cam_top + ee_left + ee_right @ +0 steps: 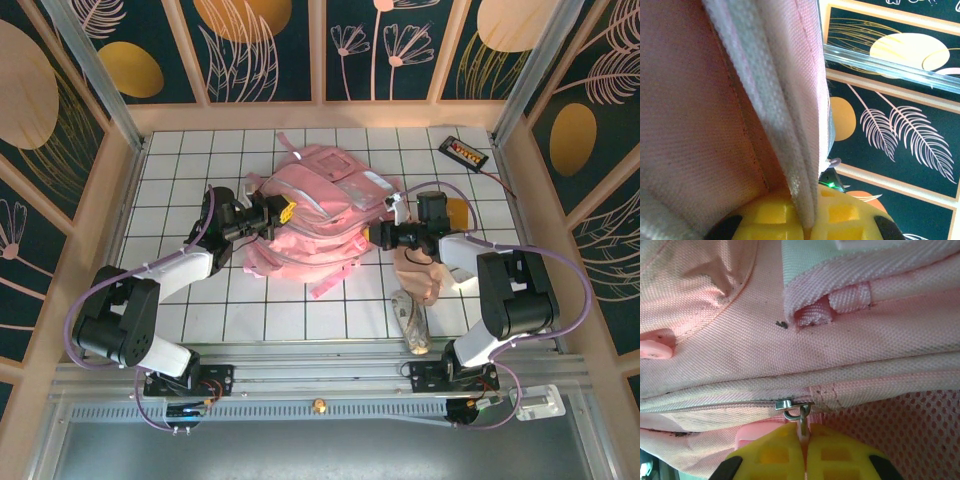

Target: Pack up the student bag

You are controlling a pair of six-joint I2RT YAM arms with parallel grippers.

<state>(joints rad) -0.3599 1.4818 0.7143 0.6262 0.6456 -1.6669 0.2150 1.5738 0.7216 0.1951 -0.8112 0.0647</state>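
Dark wall panels (270, 45) with peach leaf prints — pale wood frames (318, 50) — ring a white gridded tabletop (190, 160).

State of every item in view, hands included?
student bag, lying front-up mid-table, held at both sides.
left hand, shut on a fabric edge of the bag.
right hand, shut on the zipper pull.
zipper pull, pinched between the yellow fingertips.
black device, flat at the table's far right corner, cable trailing.
tan bundle, lying loose by the right arm.
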